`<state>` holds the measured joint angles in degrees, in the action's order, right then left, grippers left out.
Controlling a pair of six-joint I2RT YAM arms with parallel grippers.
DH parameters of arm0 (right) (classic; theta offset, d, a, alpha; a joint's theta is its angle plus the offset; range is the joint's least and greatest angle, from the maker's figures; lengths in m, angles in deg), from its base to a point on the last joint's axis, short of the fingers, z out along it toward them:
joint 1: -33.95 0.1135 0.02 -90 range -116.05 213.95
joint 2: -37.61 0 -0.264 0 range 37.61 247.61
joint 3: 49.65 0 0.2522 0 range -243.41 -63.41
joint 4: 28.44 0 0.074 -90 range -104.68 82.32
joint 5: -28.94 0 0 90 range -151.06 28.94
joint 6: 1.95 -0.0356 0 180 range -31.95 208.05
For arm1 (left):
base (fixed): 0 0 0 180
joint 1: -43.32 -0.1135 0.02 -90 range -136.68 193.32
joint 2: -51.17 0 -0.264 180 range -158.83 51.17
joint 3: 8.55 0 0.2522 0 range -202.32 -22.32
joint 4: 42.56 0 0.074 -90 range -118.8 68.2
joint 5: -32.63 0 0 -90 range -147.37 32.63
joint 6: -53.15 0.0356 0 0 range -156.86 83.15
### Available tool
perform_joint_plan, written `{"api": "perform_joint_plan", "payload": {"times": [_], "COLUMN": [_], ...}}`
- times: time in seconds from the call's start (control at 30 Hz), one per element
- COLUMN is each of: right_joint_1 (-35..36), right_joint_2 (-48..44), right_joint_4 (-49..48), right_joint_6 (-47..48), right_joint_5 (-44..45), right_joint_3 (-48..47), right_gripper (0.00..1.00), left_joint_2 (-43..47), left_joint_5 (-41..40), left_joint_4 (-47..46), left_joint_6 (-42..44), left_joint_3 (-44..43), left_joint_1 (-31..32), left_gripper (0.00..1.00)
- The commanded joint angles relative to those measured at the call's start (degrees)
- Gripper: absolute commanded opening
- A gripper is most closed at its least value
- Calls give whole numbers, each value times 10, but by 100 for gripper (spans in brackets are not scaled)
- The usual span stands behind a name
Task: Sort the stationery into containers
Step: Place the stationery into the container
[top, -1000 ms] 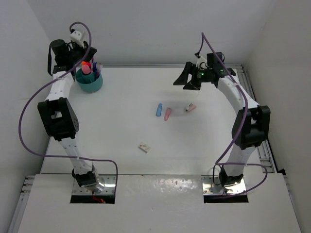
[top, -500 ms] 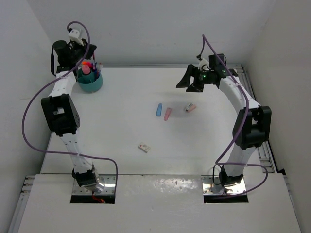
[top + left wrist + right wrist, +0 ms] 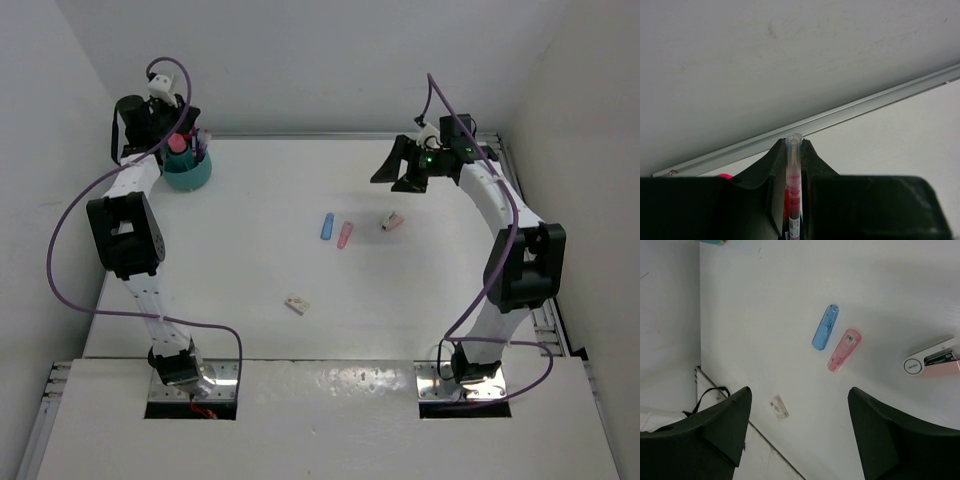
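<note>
The teal cup (image 3: 187, 174) stands at the far left corner with a pink-ended marker and other pens in it. My left gripper (image 3: 177, 128) hovers just above the cup, shut on a thin red pen (image 3: 793, 175) whose clear end sticks out past the fingertips (image 3: 808, 150). My right gripper (image 3: 405, 168) is open and empty, raised at the back right. Under it lie a blue tube (image 3: 825, 334), a pink tube (image 3: 844, 350), a pink-and-white piece (image 3: 935, 362) and a small pale eraser (image 3: 779, 407). They also show in the top view: blue (image 3: 327, 227), pink (image 3: 345, 235), pink-and-white (image 3: 391, 221), eraser (image 3: 296, 303).
A metal rail (image 3: 880, 97) runs along the table's far edge under the back wall. White walls close in on the left and right. The table's left edge (image 3: 699, 340) shows in the right wrist view.
My left gripper has moved a little lower above the cup, still holding the red pen. My right gripper has drawn back to the right, away from the items on the table.
</note>
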<state>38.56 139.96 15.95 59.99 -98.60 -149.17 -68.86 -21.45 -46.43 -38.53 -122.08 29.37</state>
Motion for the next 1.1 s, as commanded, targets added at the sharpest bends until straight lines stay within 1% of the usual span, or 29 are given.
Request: {"api": "perform_joint_plan", "payload": {"times": [0.0,0.1,0.13,0.3,0.47,0.63,0.7,0.73,0.8,0.83,0.93,1.03,1.07], "right_joint_1": [-4,-3,-2,-4,-2,-4,-2,0,1,1,2,10,12], "right_joint_2": [-34,-36,-36,-39,-41,-39,-37,-37,-36,-36,-32,-29,-30], "right_joint_4": [-7,-5,-4,-2,-2,0,2,4,9,9,14,21,28], "right_joint_6": [13,14,14,18,19,23,24,28,32,34,40,56,62], "right_joint_5": [-1,0,0,0,0,10,19,36,41,48,67,97,127], "right_joint_3": [4,7,7,15,20,20,22,25,24,23,20,18,17], "right_gripper": [76,76,76,76,76,76,75,75,75,75,73,70,69], "left_joint_2": [8,2,1,-7,-15,-19,-18,-20,-17,-15,-6,14,28], "left_joint_5": [-7,-15,-17,-26,-28,-30,-37,-30,-28,-28,-17,-7,-4], "left_joint_4": [-34,-30,-29,-30,-30,-30,-29,-29,-30,-30,-35,-54,-60], "left_joint_6": [14,13,35,52,51,35,30,22,23,4,-14,-52,-77], "left_joint_3": [5,7,9,10,10,12,13,13,13,11,3,-7,-14], "left_joint_1": [0,1,2,2,1,1,0,-3,-4,-5,-7,-10,-12], "left_gripper": [0,0,0,0,0,10,16,37,46,60,64,65,65]}}
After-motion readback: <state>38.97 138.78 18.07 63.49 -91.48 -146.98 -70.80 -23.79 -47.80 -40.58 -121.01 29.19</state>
